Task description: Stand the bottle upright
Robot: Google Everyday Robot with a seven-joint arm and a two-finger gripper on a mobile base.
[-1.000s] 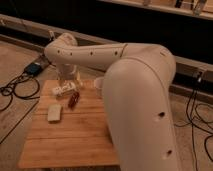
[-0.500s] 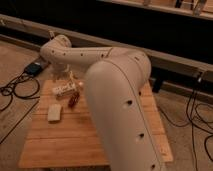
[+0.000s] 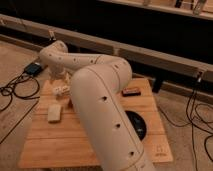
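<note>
The bottle [image 3: 62, 90] is a small white thing with dark print, lying on its side at the far left of the wooden table [image 3: 60, 145]. My gripper [image 3: 59, 80] hangs right over it from the bent white arm [image 3: 100, 105], which crosses the middle of the table. Whether the gripper touches the bottle does not show.
A flat pale block [image 3: 54, 113] lies near the table's left edge, in front of the bottle. A small dark object [image 3: 131, 91] sits at the far right, and a black disc [image 3: 136, 125] lies right of the arm. Cables and a blue box [image 3: 33, 68] lie on the floor to the left.
The arm's thick link has swung left across the table. The wrist has moved left and down near the far left corner.
</note>
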